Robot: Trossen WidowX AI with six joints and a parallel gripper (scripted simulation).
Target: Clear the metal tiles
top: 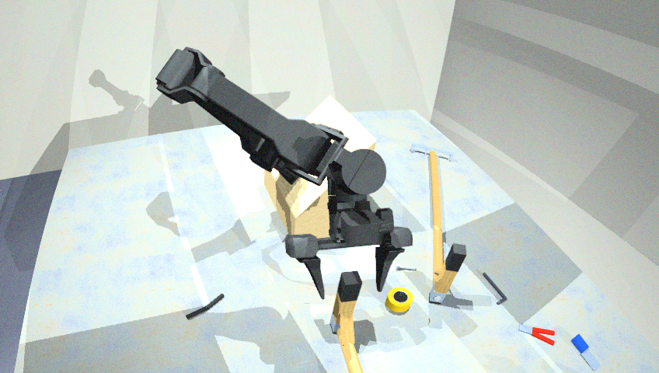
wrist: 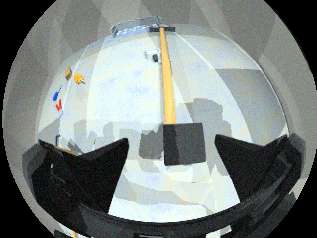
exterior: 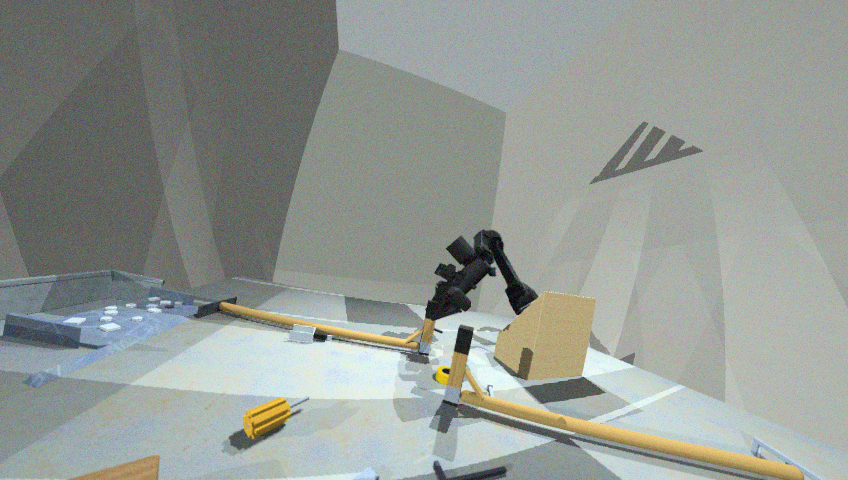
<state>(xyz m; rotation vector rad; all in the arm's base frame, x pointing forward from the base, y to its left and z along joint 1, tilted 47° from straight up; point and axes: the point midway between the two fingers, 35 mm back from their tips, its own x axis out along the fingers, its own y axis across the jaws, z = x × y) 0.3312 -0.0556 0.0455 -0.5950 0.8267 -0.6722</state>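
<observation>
The long scraper's wooden shaft point(exterior: 321, 328) point(wrist: 168, 89) lies on the table. Its black blade point(exterior: 209, 307) point(wrist: 169, 29) is at the near end of the steel plate point(exterior: 139, 325). Several pale metal tiles point(exterior: 110, 327) lie scattered on the plate. The catch box point(exterior: 59, 292) point(wrist: 141, 23) stands at its far end. The scraper's upright grip has a black cap point(top: 349, 288) point(wrist: 184, 144). My gripper point(top: 351, 294) point(exterior: 429, 316) point(wrist: 171, 139) is open and empty, close over the cap, with a finger to either side. The fingers hide the cap in the exterior view; their exact depth is unclear.
A second long-handled tool point(top: 435, 198) point(exterior: 624, 438) with a metal head lies to one side. A yellow roll point(top: 392, 305) point(exterior: 440, 375) lies between the grips. A wooden block point(top: 310, 225) point(exterior: 562, 336), hex key point(top: 494, 287), red-handled pliers point(top: 543, 332) and screwdriver point(exterior: 266, 418) are around.
</observation>
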